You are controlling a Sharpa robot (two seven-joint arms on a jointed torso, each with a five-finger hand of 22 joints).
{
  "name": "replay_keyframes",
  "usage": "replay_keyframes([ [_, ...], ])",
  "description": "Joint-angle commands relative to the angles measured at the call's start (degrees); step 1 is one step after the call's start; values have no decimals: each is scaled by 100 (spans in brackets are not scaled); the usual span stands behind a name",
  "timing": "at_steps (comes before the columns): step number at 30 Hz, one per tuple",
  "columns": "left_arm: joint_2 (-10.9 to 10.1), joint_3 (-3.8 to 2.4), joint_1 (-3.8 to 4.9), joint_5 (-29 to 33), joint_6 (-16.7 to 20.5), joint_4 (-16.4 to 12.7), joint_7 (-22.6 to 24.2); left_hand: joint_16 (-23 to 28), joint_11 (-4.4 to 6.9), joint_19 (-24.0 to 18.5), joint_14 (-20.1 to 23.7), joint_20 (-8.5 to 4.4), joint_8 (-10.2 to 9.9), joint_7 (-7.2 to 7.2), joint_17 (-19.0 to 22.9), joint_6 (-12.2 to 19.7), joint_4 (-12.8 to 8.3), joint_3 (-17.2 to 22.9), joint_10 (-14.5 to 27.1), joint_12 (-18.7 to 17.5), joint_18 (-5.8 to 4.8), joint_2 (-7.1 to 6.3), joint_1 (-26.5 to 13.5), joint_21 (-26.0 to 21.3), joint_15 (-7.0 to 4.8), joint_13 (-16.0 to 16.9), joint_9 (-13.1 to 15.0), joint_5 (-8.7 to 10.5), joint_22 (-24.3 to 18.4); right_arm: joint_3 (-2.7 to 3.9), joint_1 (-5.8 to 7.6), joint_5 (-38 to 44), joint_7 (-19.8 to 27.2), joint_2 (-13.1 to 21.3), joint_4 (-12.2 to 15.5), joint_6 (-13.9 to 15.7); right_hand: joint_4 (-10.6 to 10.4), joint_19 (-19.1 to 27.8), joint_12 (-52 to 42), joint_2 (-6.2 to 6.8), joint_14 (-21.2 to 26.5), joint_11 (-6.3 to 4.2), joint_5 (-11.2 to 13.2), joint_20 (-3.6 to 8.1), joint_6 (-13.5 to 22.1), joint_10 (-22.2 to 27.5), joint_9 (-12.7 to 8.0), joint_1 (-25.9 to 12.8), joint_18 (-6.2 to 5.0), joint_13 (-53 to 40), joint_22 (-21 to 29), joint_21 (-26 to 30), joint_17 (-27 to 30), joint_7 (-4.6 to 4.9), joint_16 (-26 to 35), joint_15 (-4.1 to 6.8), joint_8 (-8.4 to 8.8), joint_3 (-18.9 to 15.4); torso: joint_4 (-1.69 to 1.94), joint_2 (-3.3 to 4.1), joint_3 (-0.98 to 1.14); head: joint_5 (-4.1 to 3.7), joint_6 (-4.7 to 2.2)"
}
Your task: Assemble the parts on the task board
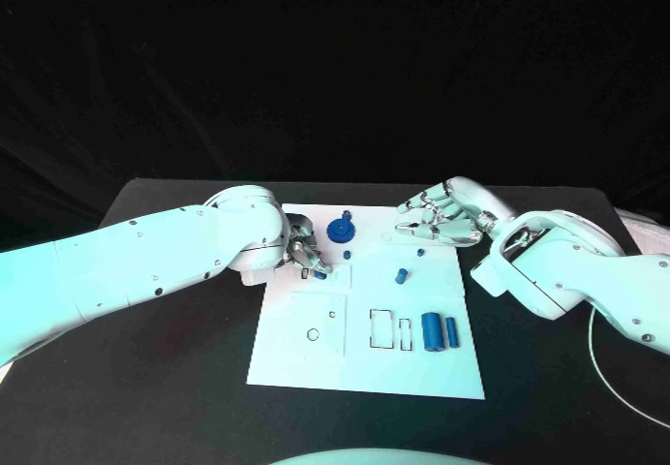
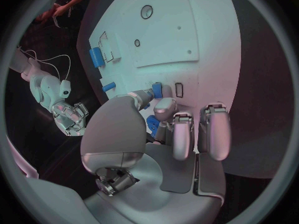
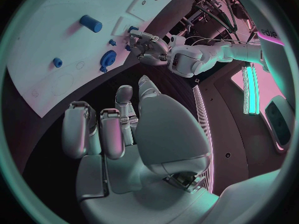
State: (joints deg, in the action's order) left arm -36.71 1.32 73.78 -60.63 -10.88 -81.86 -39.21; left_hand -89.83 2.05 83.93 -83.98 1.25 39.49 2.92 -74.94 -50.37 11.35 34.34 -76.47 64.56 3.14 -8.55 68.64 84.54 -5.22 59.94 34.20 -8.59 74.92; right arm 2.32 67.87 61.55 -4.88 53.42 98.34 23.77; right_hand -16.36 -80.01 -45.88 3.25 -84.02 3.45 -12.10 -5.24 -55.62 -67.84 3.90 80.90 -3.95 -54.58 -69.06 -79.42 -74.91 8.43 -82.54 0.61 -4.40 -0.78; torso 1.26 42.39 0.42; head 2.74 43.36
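The white task board lies mid-table. My left hand hovers low over its far left part and pinches a small blue part between thumb and a finger, next to a small slot. A blue gear stands near the far edge, with a small blue peg just in front of it. A short blue cylinder lies mid-board. Two blue blocks lie side by side at the right. My right hand hangs over the board's far right corner, fingers curled in, holding nothing.
Outlined slots and a small round hole mark the board's near half. Black table surrounds the board. A thin pale cable loops on the table at the right.
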Motion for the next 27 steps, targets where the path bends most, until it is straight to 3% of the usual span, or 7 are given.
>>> replay_keyframes([
  [1, 41, 47, -49, -36, -280, 39, -432, -17, 2, 179, -602, 1, 28, -95, -1506, -115, -719, 732, -62, 34, -106, 24, -88, 31, 2, 13, 335, 4, 611, 0, -5, 0, 72, 1, 11, -17, 0, 11, -20, -10, -333, -7, -19, 17, -50, 14, 4, -36, -36, 4, 7, 26, -405, -5, 19, 36, -12, -21, -5, 2, 4, 6, -6],
  [12, 172, 59, -49, -36, -396, 184, -433, -17, 45, 221, -602, -30, 81, -152, -1506, -244, -633, 552, -154, 133, -126, 119, -304, 82, -31, 103, 340, 15, 704, 0, -5, -5, 67, 5, 29, -29, -9, 12, -19, -14, -332, -7, -36, 18, -58, 16, 4, -74, -37, 14, 11, 30, -398, -6, 25, 37, -11, -52, -5, 2, 5, 6, 6],
  [27, 231, 71, -49, -163, -572, 304, -456, -17, 95, 300, -602, -77, 54, -212, -1506, -392, -447, 87, -222, 215, -163, 135, -711, 176, -80, 191, 253, 21, 875, -1, -5, -7, 20, 9, 34, -81, -19, 19, -28, -36, -319, -6, -64, 19, -61, 18, 2, -151, -40, 24, 29, 42, -341, -5, 69, 37, -4, -108, 0, -2, 0, 8, 19],
])
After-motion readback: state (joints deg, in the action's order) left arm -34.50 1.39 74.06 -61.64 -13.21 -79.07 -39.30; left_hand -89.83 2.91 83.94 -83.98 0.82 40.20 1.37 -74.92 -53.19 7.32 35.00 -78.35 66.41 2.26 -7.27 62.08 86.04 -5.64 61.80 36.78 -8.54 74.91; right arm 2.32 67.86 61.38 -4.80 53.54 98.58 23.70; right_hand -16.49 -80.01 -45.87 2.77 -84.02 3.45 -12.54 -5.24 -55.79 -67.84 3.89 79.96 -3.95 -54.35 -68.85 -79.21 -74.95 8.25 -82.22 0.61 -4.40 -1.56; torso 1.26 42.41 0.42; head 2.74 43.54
